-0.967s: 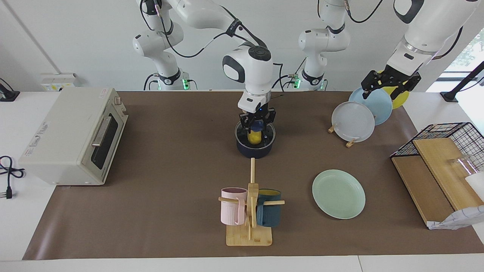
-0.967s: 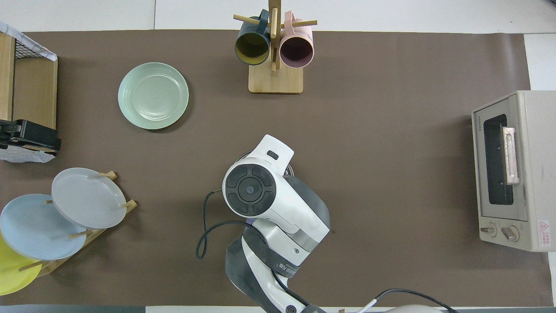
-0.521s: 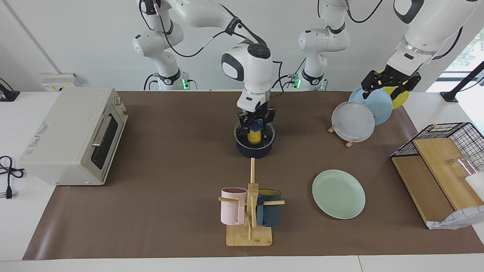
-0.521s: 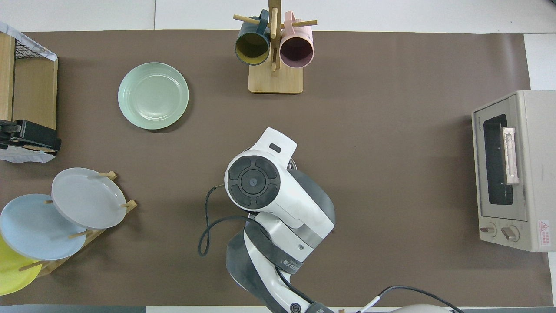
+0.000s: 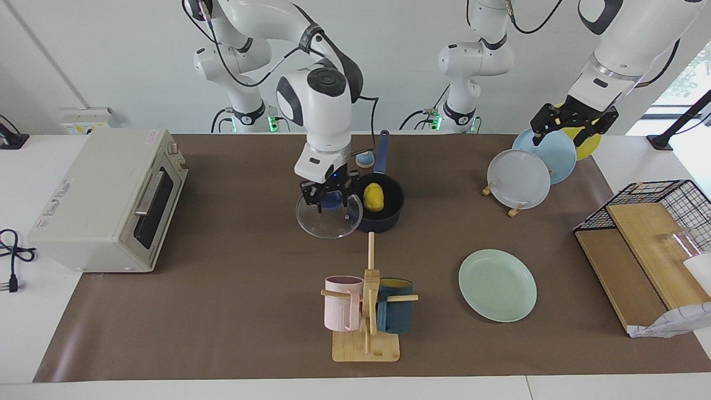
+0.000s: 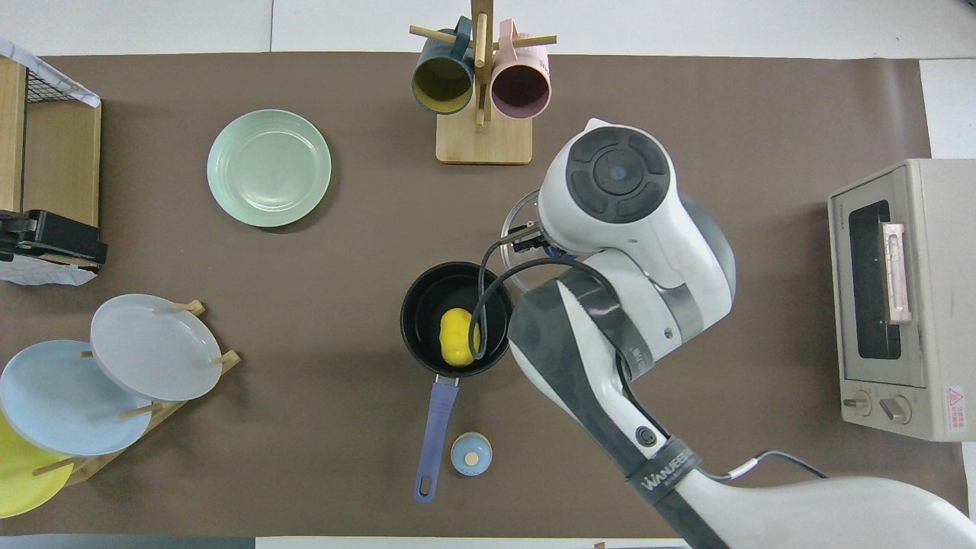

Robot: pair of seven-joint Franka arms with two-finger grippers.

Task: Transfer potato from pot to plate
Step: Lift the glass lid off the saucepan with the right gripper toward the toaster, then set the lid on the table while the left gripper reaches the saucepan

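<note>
Uncovered on the brown desk (image 5: 222, 278): the navy pot (image 5: 382, 218), long handle pointing toward the robots, black inside open to view. Well apart, farther from the robots and toward the left arm's end, the mint plate (image 5: 497, 285) — bare, ready to receive.

Beside the pot, toward the right arm's end, the glass lid (image 5: 329, 218), hanging level under the right gripper (image 5: 330, 198), fingers pinched on its blue knob. Needs setting down before any reach into the pot, probably.

Over the rack of plates, the left gripper (image 5: 572, 123), waiting; its fingers stand wide open.

Inside the pot, the potato (image 6: 456, 337) — small, smooth, bright yellow, lying on the bottom. Likely light and firm, yet slick and rounded, so prone to squirting out of a pinch. Best taken across the narrow middle, from straight above, clear of the pot wall.
</note>
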